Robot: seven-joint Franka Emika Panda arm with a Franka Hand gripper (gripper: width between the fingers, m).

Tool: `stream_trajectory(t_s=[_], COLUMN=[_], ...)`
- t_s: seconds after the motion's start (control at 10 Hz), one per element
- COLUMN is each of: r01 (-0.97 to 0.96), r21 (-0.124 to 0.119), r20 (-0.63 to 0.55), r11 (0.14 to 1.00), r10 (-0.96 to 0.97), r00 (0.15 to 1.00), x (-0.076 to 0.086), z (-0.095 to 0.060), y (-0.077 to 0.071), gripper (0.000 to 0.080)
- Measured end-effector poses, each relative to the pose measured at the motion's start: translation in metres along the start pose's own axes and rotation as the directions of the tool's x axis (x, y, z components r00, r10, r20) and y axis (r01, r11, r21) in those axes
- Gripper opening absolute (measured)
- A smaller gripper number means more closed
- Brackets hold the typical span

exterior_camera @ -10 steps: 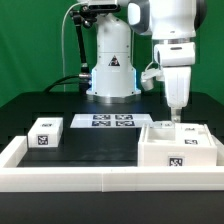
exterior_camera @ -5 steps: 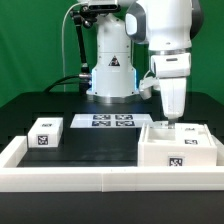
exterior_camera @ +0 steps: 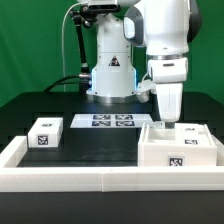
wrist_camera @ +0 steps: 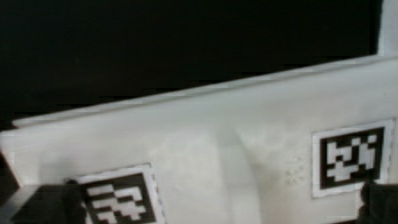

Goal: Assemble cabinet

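One cabinet (exterior_camera: 176, 150), white and tagged, sits on the black counter (exterior_camera: 40, 100) toward the exterior view's right, with the low white rail (exterior_camera: 100, 180) just in front of it. Arm (exterior_camera: 165, 45) hangs straight down at the cabinet's back edge. Jaws stand apart; the wrist view shows the cabinet's tagged wall between them and nothing clamped. Whether they touch it I cannot tell. One small drawer block (exterior_camera: 45, 133) lies well apart from the cabinet toward the exterior view's left, and the marker board (exterior_camera: 112, 121) lies between the two, a little behind. Risks as I judge them: a finger landing on the cabinet's rim instead of astride it would shove or tip the shell. An off-centre close would twist it against the rail. Smooth plastic may slip in a shallow bite.
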State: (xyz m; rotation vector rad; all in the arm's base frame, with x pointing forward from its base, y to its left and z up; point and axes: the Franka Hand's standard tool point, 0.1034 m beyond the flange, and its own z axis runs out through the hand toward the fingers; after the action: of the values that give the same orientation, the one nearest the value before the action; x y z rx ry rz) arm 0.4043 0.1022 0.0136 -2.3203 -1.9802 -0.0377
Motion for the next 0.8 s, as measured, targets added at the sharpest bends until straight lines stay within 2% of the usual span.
stream_trajectory(t_s=[0.1, 0.2, 0.4, 0.5, 0.6, 0.8], r01=[0.0, 0.0, 0.0, -0.001, -0.004, -0.017], r21=[0.001, 0.001, 0.003, 0.004, 0.0, -0.001], r20=[0.0, 0.0, 0.0, 0.0, -0.001, -0.001], r11=[1.0, 1.0, 1.0, 1.0, 1.0, 1.0], r10=[0.0, 0.0, 0.0, 0.001, 0.004, 0.017], r00=[1.0, 1.0, 1.0, 1.0, 1.0, 1.0], x=[0.0, -0.0001, -0.0002, -0.0003, 0.0003, 0.0011], z=[0.0002, 0.0005, 0.0012, 0.0015, 0.0007, 0.0006], y=[-0.0002, -0.0003, -0.0008, -0.001, -0.0002, -0.0003], gripper=[0.0664, 0.0499, 0.0225, 0.0225, 0.0067, 0.0068])
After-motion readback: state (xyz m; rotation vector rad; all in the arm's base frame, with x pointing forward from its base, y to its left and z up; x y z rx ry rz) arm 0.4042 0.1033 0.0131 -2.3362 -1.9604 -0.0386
